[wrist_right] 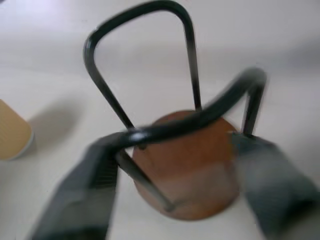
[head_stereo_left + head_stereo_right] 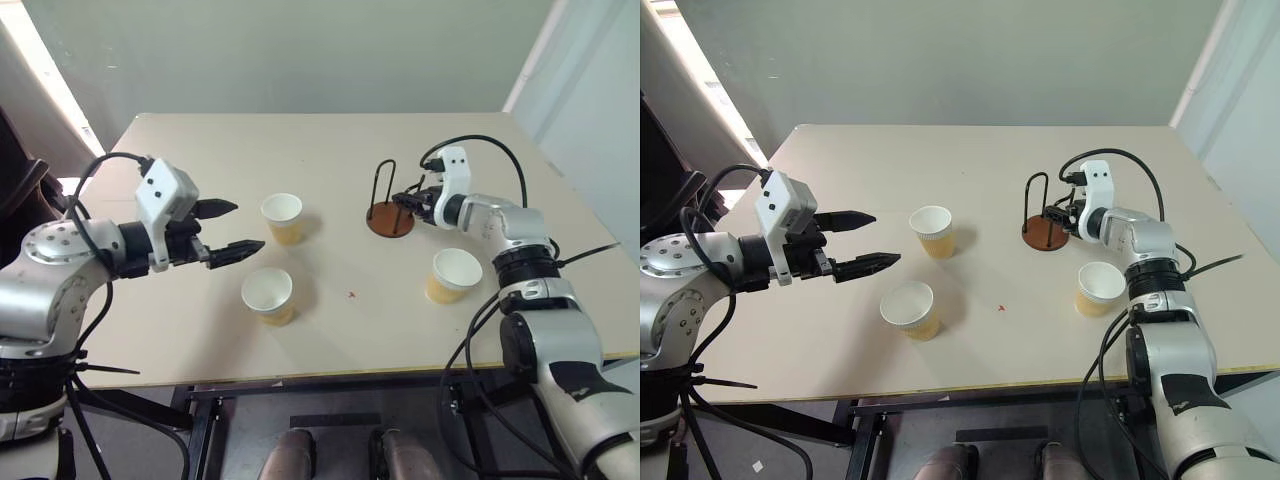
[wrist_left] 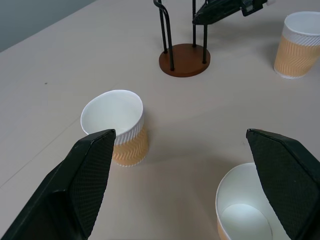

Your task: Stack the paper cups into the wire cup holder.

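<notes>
bench [image 2: 330, 150]: pale top, carries every item
left gripper [image 2: 226, 228]: left of frame, fingers spread wide, empty, near two cups
right gripper [image 2: 408, 199]: at the holder's near wire loop, fingers straddling it, grip unclear
paper cups [image 2: 282, 218]: three upright, centre, lower centre, right
wire cup holder [image 2: 389, 219]: right of centre, empty

No readable text, label or number on anything here

Both eye views look down from above over the pale beige tabletop [image 2: 330, 150] toward 12 o'clock. The left wrist view sits low, facing the reddish-brown disc-based wire cup holder [image 3: 184, 59]; the right wrist view sees it close up.
</notes>
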Available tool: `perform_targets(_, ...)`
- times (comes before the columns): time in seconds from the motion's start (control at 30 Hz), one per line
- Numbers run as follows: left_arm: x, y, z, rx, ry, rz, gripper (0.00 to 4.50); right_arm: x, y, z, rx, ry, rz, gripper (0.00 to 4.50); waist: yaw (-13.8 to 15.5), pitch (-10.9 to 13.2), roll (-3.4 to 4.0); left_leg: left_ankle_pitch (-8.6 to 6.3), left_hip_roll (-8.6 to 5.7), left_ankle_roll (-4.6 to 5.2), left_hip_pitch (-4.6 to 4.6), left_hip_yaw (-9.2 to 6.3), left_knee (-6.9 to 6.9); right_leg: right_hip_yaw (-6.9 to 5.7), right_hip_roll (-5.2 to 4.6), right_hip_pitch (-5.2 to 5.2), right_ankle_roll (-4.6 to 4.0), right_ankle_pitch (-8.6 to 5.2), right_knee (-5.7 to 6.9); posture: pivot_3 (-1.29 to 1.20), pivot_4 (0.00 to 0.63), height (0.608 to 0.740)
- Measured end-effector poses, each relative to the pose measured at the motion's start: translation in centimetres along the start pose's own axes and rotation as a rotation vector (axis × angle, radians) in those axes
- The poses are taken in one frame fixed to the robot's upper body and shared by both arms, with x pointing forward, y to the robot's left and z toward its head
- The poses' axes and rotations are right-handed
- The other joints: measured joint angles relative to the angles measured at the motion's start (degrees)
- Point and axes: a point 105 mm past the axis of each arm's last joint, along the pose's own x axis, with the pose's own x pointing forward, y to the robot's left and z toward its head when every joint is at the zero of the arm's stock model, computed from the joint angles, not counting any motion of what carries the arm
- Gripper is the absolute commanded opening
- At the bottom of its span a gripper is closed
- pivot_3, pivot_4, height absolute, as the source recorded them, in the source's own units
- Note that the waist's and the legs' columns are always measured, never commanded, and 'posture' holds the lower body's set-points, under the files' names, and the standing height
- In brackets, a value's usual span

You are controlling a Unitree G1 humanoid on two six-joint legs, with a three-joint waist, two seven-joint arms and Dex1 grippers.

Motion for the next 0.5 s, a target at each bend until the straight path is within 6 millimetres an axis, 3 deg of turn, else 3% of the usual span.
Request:
perform_targets(0.2,0.0,0.1,0.0,0.002,0.004,0.012,4.50,0.1,0.2,0.4,-0.007,-0.015,0.003,0.01,0.0,0.0,0.00,-0.02,0.00,-0.03,-0.01,0.00,0.00,0.00,0.00,0.00,0.00,0.00,-0.01,0.00,0.150,0.740)
perform_targets(0.5,0.0,-0.6,0.4,0.014,0.000,-0.049,4.50,-1.8,2.3,0.0,-0.079,0.038,0.100,0.01,0.1,0.0,0.00,-0.04,0.01,-0.03,-0.07,0.00,0.00,-0.10,0.00,0.00,0.02,0.01,-0.05,0.00,0.150,0.740)
